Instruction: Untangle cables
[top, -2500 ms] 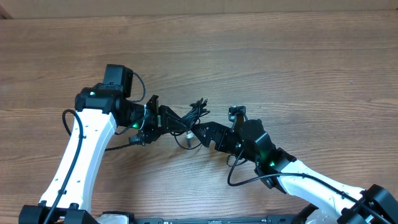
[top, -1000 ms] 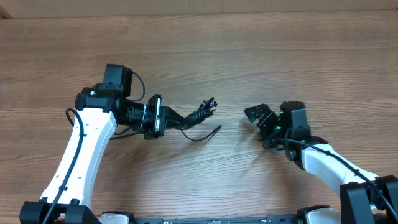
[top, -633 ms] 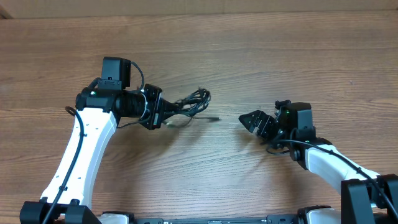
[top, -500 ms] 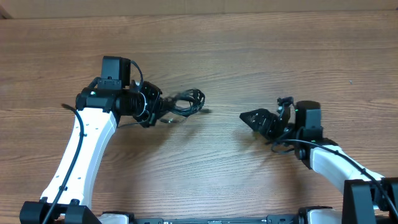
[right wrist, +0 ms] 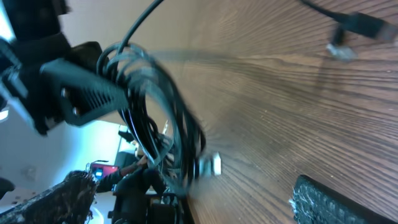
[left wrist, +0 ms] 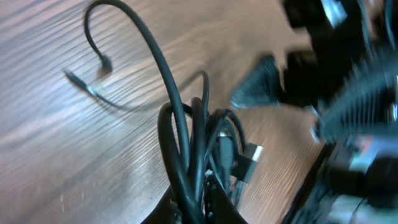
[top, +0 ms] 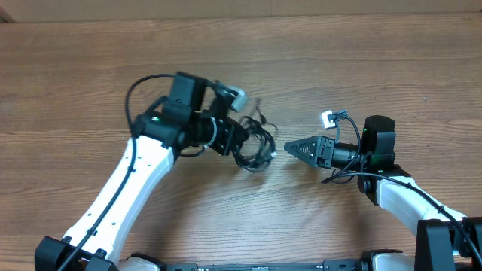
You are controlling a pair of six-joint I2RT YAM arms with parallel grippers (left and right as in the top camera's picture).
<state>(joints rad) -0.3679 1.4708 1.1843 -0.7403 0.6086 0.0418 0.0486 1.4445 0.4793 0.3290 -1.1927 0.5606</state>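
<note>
The cables [top: 257,149], a tangled black coil, sit pinched in the left tool [top: 235,138]; the spread right tool [top: 295,147] is at their three o'clock.

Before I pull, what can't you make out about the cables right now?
- Overhead: cables overlap in one clump; cord count and crossings too small.
- Overhead: left gripper tips lost in the dark clump.
- Right wrist view: motion blur smears the loops; plug ends untraceable.
</note>
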